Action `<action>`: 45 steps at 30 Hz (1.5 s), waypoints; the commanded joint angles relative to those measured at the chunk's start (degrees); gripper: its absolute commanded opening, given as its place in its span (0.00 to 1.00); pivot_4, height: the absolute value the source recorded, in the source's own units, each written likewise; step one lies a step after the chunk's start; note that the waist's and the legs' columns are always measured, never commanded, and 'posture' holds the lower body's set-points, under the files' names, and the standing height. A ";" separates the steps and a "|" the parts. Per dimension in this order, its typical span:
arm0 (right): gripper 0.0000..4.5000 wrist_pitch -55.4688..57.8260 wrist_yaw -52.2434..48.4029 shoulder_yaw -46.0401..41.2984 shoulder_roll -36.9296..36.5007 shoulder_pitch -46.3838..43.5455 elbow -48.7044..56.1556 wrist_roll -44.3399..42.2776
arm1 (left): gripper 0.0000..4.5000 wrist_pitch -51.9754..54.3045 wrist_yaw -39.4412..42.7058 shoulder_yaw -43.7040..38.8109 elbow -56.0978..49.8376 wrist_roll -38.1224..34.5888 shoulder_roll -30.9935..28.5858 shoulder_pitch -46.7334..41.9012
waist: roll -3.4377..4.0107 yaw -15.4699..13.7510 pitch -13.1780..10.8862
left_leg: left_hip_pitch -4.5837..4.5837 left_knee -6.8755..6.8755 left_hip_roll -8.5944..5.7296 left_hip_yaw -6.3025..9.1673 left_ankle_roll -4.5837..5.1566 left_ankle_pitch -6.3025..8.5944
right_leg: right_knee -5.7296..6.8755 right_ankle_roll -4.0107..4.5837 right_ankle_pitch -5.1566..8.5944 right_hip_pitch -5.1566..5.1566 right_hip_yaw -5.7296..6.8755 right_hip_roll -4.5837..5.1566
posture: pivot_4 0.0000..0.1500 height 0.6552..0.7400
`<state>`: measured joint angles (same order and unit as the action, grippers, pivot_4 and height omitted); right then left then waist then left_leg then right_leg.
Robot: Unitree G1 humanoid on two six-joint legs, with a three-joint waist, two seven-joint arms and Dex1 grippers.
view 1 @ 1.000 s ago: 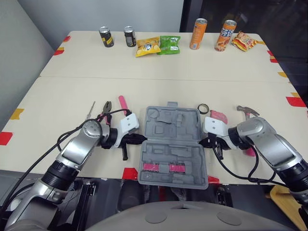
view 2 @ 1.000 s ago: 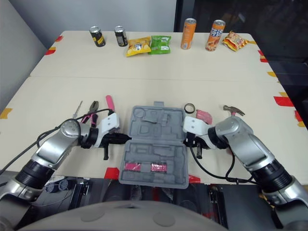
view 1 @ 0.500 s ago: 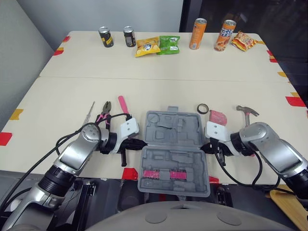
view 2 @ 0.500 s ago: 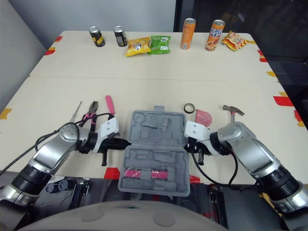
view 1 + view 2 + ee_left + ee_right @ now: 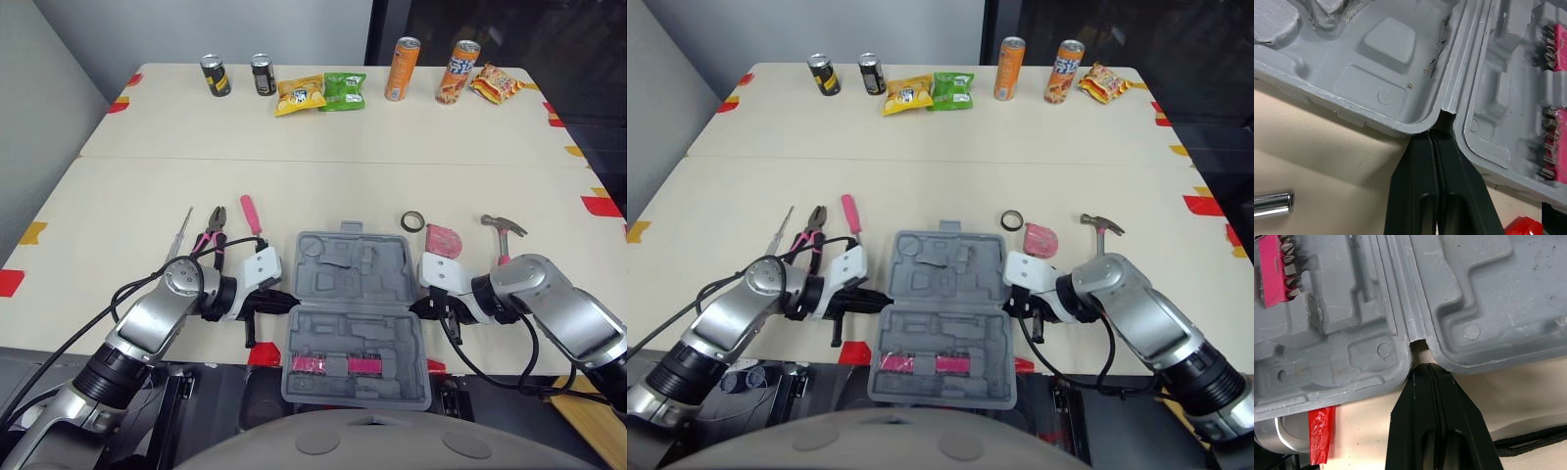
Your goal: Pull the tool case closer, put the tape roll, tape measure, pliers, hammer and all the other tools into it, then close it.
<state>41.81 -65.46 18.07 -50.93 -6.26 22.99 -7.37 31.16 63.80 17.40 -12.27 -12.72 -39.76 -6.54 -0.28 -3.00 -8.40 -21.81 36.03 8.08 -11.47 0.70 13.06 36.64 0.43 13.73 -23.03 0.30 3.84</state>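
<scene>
Closer comes the tool case (image 5: 355, 313), now overhanging the table's (image 5: 392, 186) near edge.
My left gripper (image 5: 284, 299) and right gripper (image 5: 416, 308) are both pressed together, tips at its hinge notches; pliers (image 5: 213, 233), tape roll (image 5: 413, 221) and hammer (image 5: 503, 228) lie beyond.

An open grey case (image 5: 358, 304) overhangs the near edge of a cream table (image 5: 323, 186), with pliers (image 5: 213, 233), a pink screwdriver (image 5: 251, 212) and a thin metal tool (image 5: 181, 231) to its left, a tape roll (image 5: 413, 221), tape measure (image 5: 443, 240) and hammer (image 5: 503, 228) to its right, and cans (image 5: 403, 69) and snack bags (image 5: 300, 96) along the far edge.
</scene>
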 commanded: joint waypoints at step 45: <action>0.99 -48.86 -3.24 -55.43 18.18 38.78 -27.94 -25.96 | 1.00 -27.45 -6.65 -48.65 14.13 -20.20 12.72 35.32 | -0.30 0.09 -0.33 | 1.22 -1.46 -0.04 -0.05 -0.64 0.41 | -1.68 -0.34 0.05 1.26 0.11 -0.04 | 1.00 1.00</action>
<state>-6.53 -69.16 -35.97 -32.78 32.76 -5.15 -32.19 5.08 57.23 -30.93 1.76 -33.31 -26.62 28.90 -0.59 -2.91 -8.73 -20.43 34.46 8.04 -11.54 0.05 13.47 34.95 0.03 13.79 -21.66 0.42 3.80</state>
